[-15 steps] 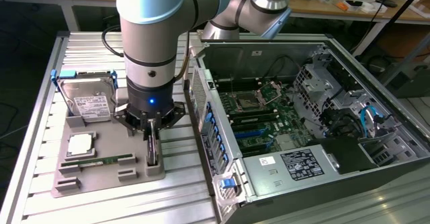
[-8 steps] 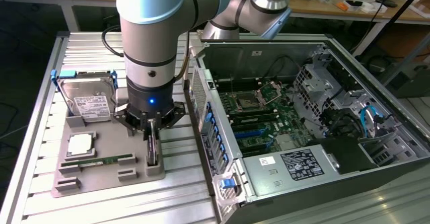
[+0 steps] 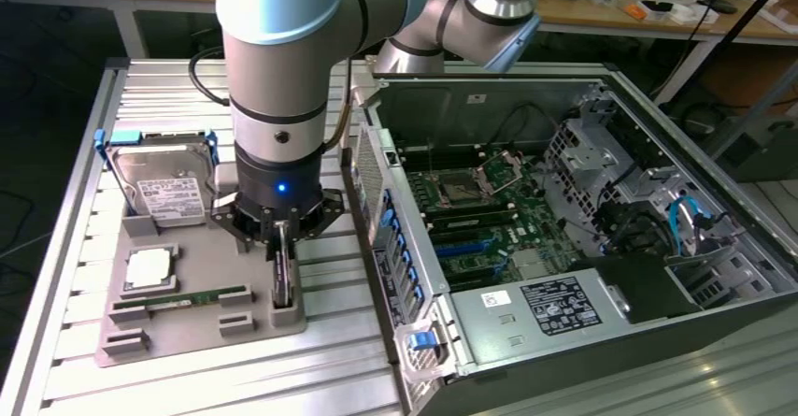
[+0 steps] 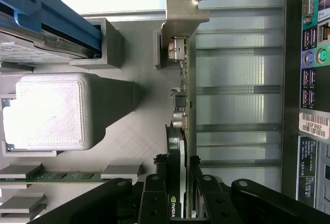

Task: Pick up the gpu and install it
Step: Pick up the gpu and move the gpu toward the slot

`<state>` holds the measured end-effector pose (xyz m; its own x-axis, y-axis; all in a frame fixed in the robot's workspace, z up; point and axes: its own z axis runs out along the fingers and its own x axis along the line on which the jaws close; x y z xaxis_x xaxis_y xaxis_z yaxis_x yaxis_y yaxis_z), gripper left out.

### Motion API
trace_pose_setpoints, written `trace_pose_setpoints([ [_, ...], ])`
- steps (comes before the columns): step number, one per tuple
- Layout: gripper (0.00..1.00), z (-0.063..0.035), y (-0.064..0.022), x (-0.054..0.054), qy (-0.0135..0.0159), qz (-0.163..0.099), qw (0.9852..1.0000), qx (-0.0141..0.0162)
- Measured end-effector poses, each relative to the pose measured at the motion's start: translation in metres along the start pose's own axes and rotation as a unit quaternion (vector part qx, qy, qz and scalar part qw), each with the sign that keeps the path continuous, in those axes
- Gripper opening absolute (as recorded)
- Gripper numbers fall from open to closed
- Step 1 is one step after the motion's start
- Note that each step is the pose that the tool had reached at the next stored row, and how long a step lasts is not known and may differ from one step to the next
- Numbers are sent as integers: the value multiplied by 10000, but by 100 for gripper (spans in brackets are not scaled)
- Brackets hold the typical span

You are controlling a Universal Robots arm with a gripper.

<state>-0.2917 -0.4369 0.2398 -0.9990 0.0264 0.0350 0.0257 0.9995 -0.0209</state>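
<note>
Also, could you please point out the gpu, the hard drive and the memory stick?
gpu (image 4: pixel 181 25), wrist view, on its metal bracket.
hard drive (image 3: pixel 171 196), exterior view, on its white label.
memory stick (image 3: pixel 182 298), exterior view, on its green middle.

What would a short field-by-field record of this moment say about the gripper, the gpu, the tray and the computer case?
gripper: lowered over the gpu's upper edge
gpu: standing on edge in a tray slot, not yet in the case
bracket: at the card's end away from the gripper
tray: grey, also holding the hard drive, pale square chip and memory stick
computer case: open, to the exterior view's right of the tray, with the motherboard exposed
</note>
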Motion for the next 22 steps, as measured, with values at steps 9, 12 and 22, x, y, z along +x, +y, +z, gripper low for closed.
trace_pose_setpoints([
  [9, 27, 0, 0, 0, 0, 0, 10000, 0],
  [12, 27, 0, 0, 0, 0, 0, 10000, 0],
  [22, 27, 0, 0, 0, 0, 0, 10000, 0],
])
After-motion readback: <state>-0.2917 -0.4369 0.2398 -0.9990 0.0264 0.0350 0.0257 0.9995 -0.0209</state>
